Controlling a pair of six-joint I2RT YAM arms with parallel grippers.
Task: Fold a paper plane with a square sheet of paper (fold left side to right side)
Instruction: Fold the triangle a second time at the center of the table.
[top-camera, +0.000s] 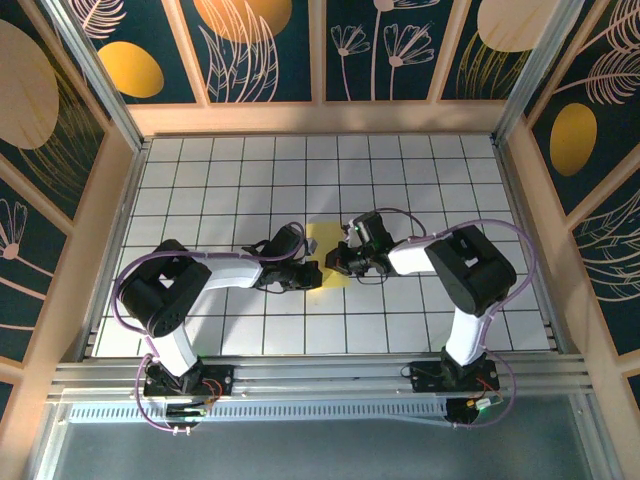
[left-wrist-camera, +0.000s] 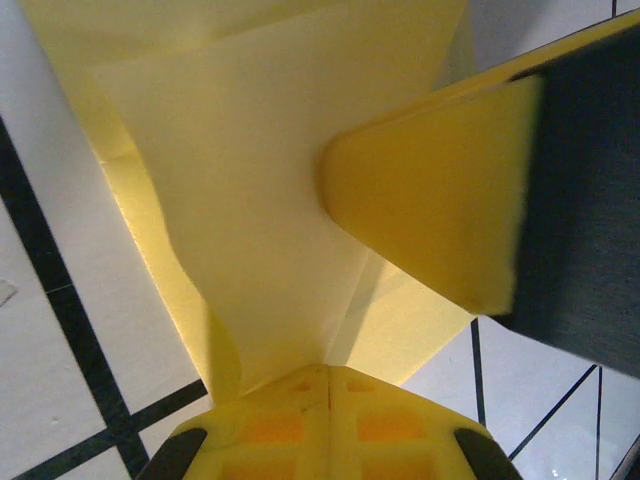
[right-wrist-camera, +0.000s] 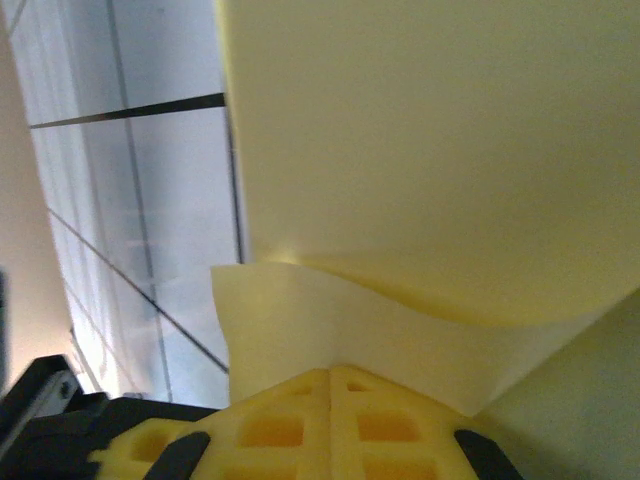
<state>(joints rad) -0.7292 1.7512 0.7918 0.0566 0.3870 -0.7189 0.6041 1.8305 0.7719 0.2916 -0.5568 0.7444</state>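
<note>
- At the middle of the tiled tabletop (top-camera: 230, 170): the square sheet of paper (top-camera: 327, 243), yellow, mostly covered from above by two black wrists.
- Just left of the tabletop's middle: the left gripper (top-camera: 308, 276), reaching in from the left side onto the near-left part of the sheet.
- Just right of the tabletop's middle: the right gripper (top-camera: 346, 262), reaching in from the right side, on the sheet and close beside the left one.
- From the left wrist: yellow pads (left-wrist-camera: 275, 428) pressed flat together with no gap, closed tight on the paper, its lower end nipped in the seam.
- Above that pinch: paper fanning up and away from the tabletop, creased, in overlapping layers, pale face toward the camera.
- Beside it on the right: a rounded yellow fingertip (left-wrist-camera: 430, 215) of the right claw, laid against the paper, black body behind.
- From the right wrist: yellow pads (right-wrist-camera: 390, 432) likewise closed with no gap, gripping a paler curled flap (right-wrist-camera: 300, 320) of the same sheet in the seam.
- Over that flap: a broad yellow layer arching across the upper view.
- Under and left of the paper in both wrist views: white tabletop tiles with dark lines.
- Far part of the sheet flat on the tabletop or raised: cannot tell.
</note>
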